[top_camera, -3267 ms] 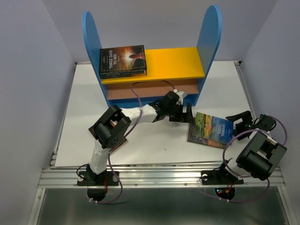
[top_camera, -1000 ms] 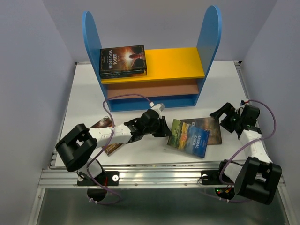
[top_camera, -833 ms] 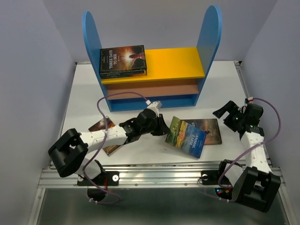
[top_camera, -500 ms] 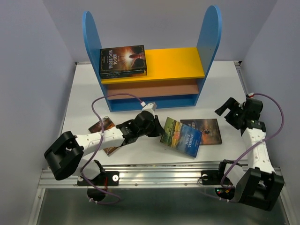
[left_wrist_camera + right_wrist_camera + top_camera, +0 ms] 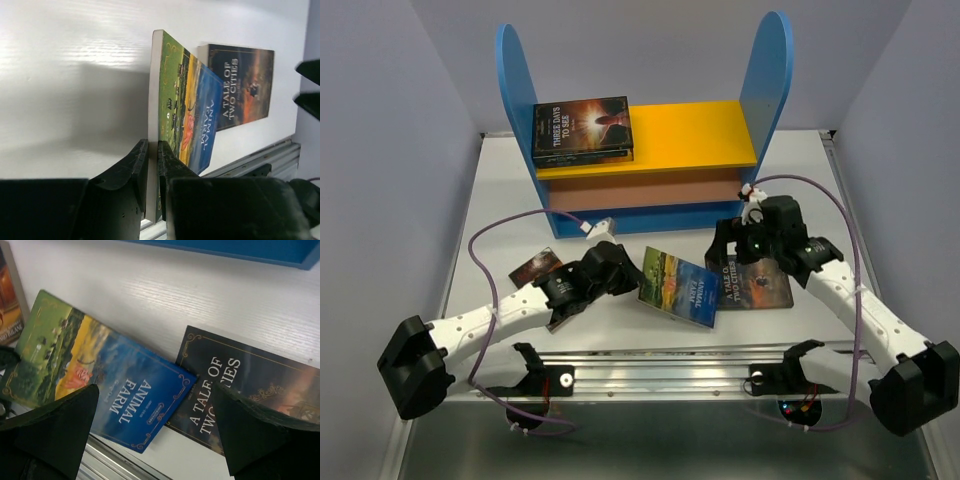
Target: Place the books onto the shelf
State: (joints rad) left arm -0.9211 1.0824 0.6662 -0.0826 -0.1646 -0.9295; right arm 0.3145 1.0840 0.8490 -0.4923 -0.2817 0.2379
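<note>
Top external: right gripper (image 5: 728, 252) newly over the dark book (image 5: 762, 286).

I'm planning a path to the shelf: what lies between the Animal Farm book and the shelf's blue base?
Only bare table lies between the Animal Farm book and the shelf; the top view and right wrist view both show it.

Animal Farm book (image 5: 678, 290) is left of Two Cities book (image 5: 762, 288), both before shelf (image 5: 690, 135)

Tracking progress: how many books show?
4 (maybe more): Three Days to See on shelf, Animal Farm in left hand, A Tale of Two Cities, orange-brown book on table.
</note>
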